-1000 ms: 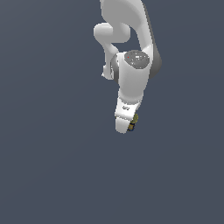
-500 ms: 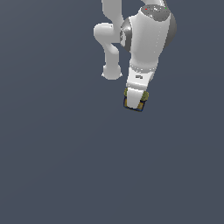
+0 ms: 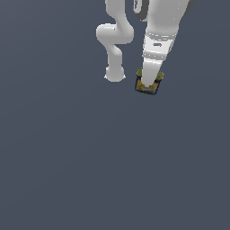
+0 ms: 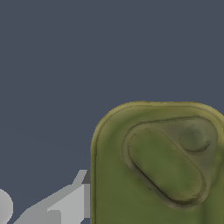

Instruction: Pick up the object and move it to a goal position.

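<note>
The object [image 3: 147, 86] is a small olive-green block with an orange-yellow band and a dark blue lower edge. In the exterior view it hangs at the tip of the white gripper [image 3: 149, 81], which is shut on it from above and covers its middle. It appears lifted off the dark floor, to the exterior view's right of the arm's base. In the wrist view the object [image 4: 162, 166] fills much of the picture very close up, with its olive top and a raised rounded panel showing. A pale grey part [image 4: 65, 205] shows beside it.
The arm's white base [image 3: 114, 73] and lower links [image 3: 116, 31] stand to the exterior view's left of the gripper. Everything else in view is plain dark grey-blue floor [image 3: 67, 170]. No goal marker shows.
The gripper has carried the object steadily upward and slightly to the right in the exterior view. Its hold on the object stays the same.
</note>
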Robot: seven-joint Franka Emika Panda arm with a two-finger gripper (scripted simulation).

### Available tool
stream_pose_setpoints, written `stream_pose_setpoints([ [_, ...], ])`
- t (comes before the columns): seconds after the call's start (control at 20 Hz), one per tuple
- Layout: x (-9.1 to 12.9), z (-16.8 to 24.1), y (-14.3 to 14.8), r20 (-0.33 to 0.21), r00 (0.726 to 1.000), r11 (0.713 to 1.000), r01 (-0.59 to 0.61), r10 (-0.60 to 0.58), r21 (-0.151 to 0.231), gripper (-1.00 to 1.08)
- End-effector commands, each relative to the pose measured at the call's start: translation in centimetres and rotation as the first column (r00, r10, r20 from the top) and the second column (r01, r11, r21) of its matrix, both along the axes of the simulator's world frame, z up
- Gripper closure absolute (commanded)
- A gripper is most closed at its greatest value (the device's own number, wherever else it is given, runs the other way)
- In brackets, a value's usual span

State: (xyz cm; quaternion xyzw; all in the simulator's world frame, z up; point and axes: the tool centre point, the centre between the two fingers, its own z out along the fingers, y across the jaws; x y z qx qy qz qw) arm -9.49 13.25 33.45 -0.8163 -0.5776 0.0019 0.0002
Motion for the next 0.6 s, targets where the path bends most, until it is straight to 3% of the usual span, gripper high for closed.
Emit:
stream_pose_setpoints([
  [0.0, -0.7, 1.6, 0.6, 0.003, 1.000, 1.000, 0.001, -0.001, 0.001, 1.08],
  [0.55, -1.5, 3.4, 1.3, 0.003, 1.000, 1.000, 0.002, -0.002, 0.002, 1.08],
])
